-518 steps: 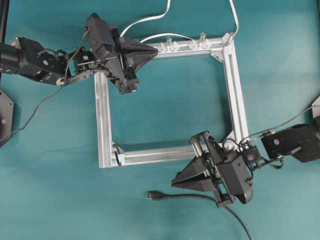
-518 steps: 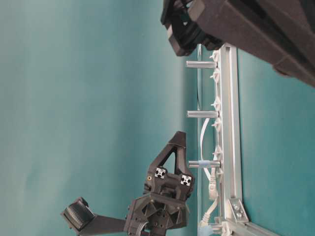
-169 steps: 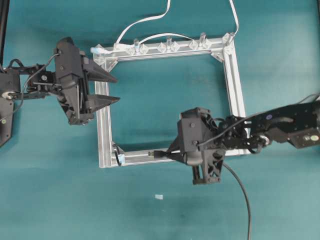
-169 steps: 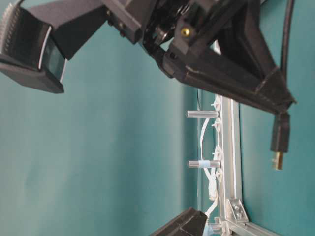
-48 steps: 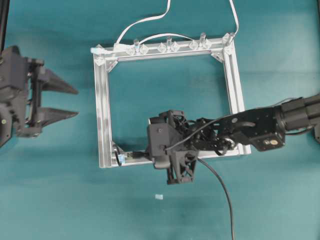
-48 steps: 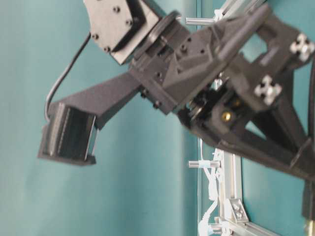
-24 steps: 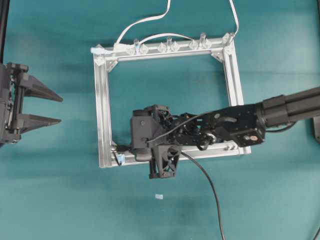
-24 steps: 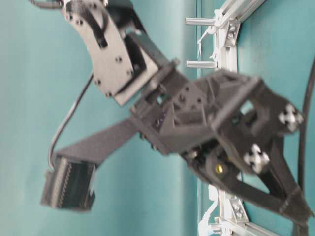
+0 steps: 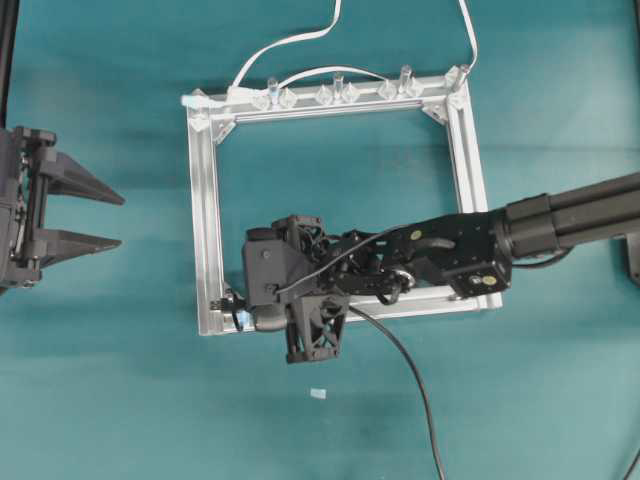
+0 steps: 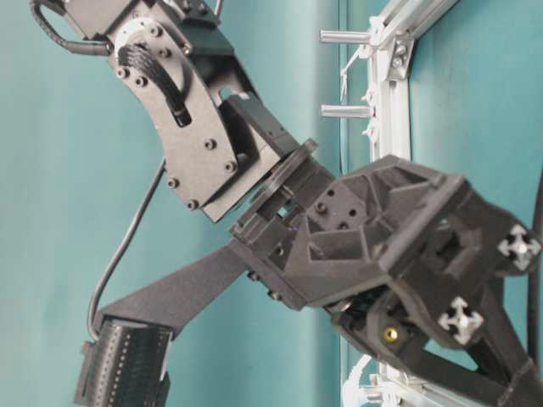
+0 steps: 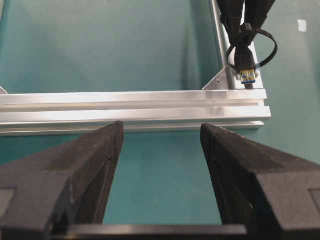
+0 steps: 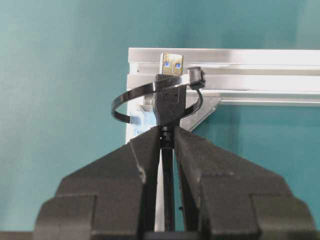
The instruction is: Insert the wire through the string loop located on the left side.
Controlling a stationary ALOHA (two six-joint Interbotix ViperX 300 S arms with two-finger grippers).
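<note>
**Plug threaded through the loop at the frame's lower-left corner**

In the overhead view, a square silver aluminium frame (image 9: pixel 208 230) is seen lying on the teal table surface (image 9: pixel 120 400). The right gripper (image 9: pixel 250 310) is reached across to the frame's lower-left corner, and the long thin black wire (image 9: pixel 410 380) is seen trailing from it toward the bottom edge. The left gripper (image 9: pixel 105 220) is held well apart from the frame at the left edge, its two black fingers spread wide with nothing between them. A white cable (image 9: pixel 290 42) is seen at the frame's top rail, and a small white scrap (image 9: pixel 317 393) lies on the table below the right gripper.

In the table-level view, the picture is filled mostly by the right arm's black housing (image 10: pixel 373 246); only a stretch of the frame (image 10: pixel 394 51) is seen behind it. The gripper's tips and the plug are hidden here.

In the left wrist view, the left gripper's fingers (image 11: pixel 85 165) are shown apart and empty, with the frame rail (image 11: pixel 130 112) beyond them. At the far corner the plug (image 11: pixel 247 70) is seen inside the thin dark string loop (image 11: pixel 272 47).

In the right wrist view, the right gripper (image 12: pixel 167 145) is clamped on the wire just behind the plug (image 12: pixel 170 92). The plug's metallic tip (image 12: pixel 171 64) is seen past the loop (image 12: pixel 125 100), which encircles the plug body beside the pale corner bracket (image 12: pixel 205 107).
</note>
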